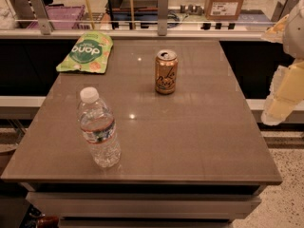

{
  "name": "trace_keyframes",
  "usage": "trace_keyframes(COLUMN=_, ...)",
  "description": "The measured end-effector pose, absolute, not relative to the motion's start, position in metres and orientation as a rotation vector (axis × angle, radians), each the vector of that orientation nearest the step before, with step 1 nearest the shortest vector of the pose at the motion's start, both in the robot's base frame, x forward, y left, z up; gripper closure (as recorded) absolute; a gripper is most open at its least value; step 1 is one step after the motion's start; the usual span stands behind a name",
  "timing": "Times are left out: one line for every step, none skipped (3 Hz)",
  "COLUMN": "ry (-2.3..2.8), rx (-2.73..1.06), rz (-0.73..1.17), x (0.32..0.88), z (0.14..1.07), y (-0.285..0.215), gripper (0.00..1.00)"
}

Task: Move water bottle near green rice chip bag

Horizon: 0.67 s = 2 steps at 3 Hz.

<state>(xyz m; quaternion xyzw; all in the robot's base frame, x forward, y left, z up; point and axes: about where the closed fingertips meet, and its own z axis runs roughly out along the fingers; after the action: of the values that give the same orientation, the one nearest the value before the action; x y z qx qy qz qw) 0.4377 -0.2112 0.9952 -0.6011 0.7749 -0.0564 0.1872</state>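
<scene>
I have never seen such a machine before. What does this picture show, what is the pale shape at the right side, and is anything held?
There is only one picture, from a camera that looks down at a brown table.

Three things are on the table. A clear water bottle with a white cap stands upright near the front left. A green rice chip bag lies flat at the far left corner. An orange-gold can stands upright near the far middle.

The pale, blocky shape at the right edge is part of the robot's arm. Its grasping part, the end effector, seems to be the whole of this shape. It hangs beside the table's right edge, apart from all three things, so nothing is held. The bottle and the bag are far apart.
</scene>
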Motion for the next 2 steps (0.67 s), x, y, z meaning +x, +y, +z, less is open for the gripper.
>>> trace_keyframes(ry=2.181, rx=-1.692, rz=-0.159, x=0.4377, z=0.9952, y=-0.2112, gripper=0.0)
trace_keyframes(ry=2.162, rx=-1.683, rz=-0.123, x=0.4351, z=0.9955, y=-0.2063, gripper=0.0)
